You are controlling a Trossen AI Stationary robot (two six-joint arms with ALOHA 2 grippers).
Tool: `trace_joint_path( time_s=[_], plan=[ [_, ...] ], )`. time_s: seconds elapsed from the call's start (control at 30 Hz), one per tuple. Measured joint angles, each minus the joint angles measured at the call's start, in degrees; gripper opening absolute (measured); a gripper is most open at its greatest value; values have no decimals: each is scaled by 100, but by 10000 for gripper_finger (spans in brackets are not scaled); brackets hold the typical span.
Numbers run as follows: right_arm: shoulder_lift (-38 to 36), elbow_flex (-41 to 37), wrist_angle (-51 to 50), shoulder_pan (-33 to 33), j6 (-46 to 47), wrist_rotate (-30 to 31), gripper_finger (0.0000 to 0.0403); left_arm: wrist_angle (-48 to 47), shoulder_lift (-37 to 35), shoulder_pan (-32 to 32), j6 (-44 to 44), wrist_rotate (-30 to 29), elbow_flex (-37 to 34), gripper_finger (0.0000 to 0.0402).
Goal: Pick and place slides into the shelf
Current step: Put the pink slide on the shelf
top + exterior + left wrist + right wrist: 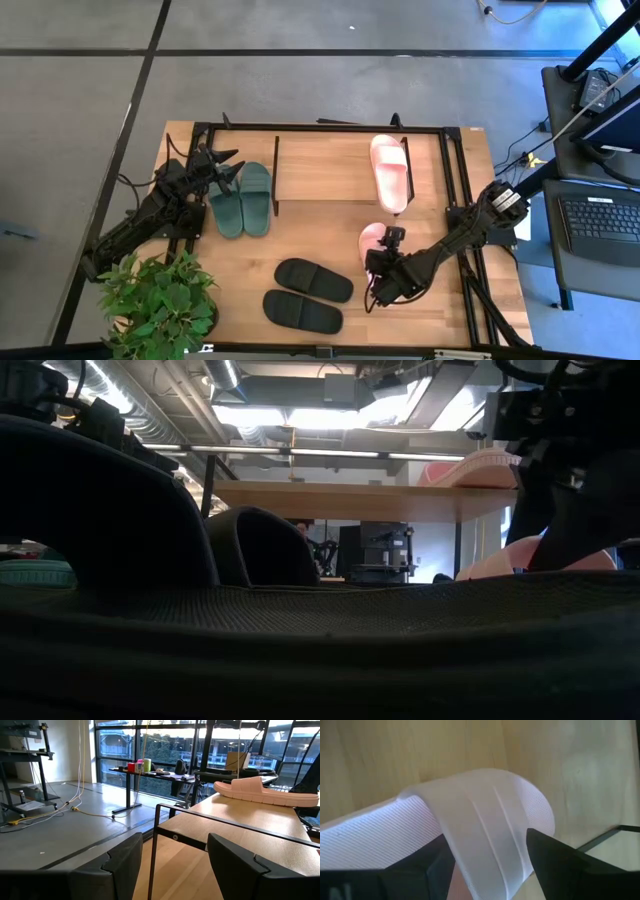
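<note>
We judge the step to be grasping the second pink slide lying on the table in front of the shelf: our right gripper straddles its strap, fingers open, nothing held, so closing and lifting comes next, while the left gripper waits open by the green slides.

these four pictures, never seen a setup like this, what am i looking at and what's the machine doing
Two dark robot arms work at a wooden table, filmed by four cameras at once. One looks straight down, one sits at table height, mostly blocked by a black slide, and one rides on each wrist. On the table are a wooden shelf on black metal legs, a green pair, a black pair and two pink slides. One pink slide already lies in the shelf. The right gripper is at the other pink slide, its fingers either side of the strap. The left gripper waits open by the green pair.
</note>
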Motion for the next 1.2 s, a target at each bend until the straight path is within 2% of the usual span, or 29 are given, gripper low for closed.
trace_joint_path(
  time_s=[0.17, 0.3, 0.77, 0.97, 1.2],
  plan=[
    [0, 0, 17, 0, -276, 5, 236, 0, 0, 1, 0, 1, 1, 216],
    [0, 0, 19, 1, -284, 38, 212, 0, 0, 0, 0, 1, 0, 216],
    [0, 1, -2, 2, -308, 1, 15, 0, 0, 0, 0, 1, 1, 216],
    [0, 385, -391, 2, -383, -510, 13, 0, 0, -1, 0, 2, 0, 216],
    [2, 2102, -1785, 48, -887, -594, 12, 1, 0, 1, -1, 2, 0, 216]
  ],
)
